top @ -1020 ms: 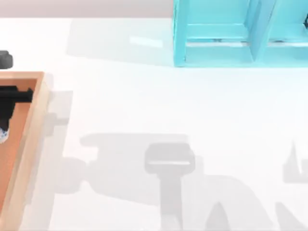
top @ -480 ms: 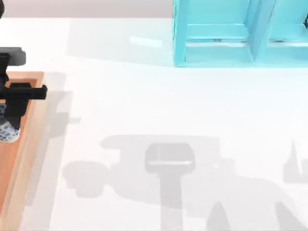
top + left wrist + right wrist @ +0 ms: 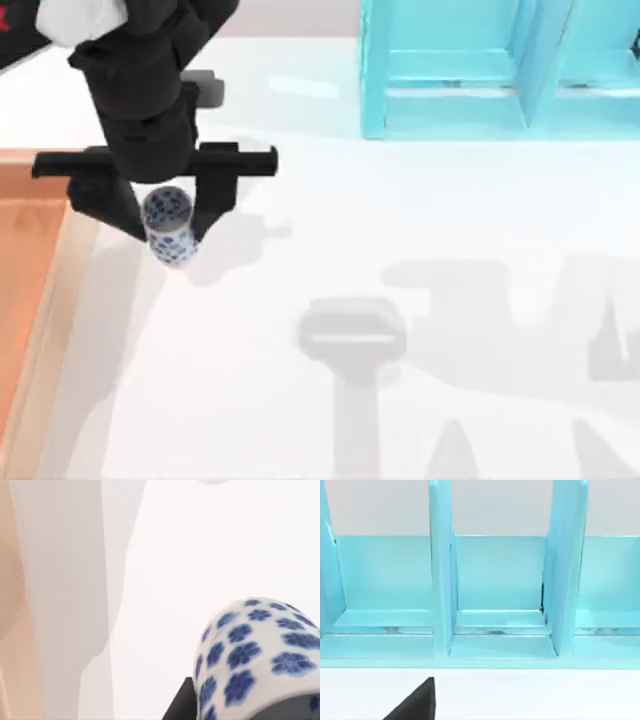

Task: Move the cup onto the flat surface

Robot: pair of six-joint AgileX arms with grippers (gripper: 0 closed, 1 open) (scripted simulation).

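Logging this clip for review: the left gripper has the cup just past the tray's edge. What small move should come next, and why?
Probably a further move to the right, away from the tray. In the top view the left gripper holds the cup between its fingers, past the tray rim and over bare tabletop. The left wrist view shows plain white surface beyond the cup, so nothing seems in the way; carrying it further before releasing looks right.
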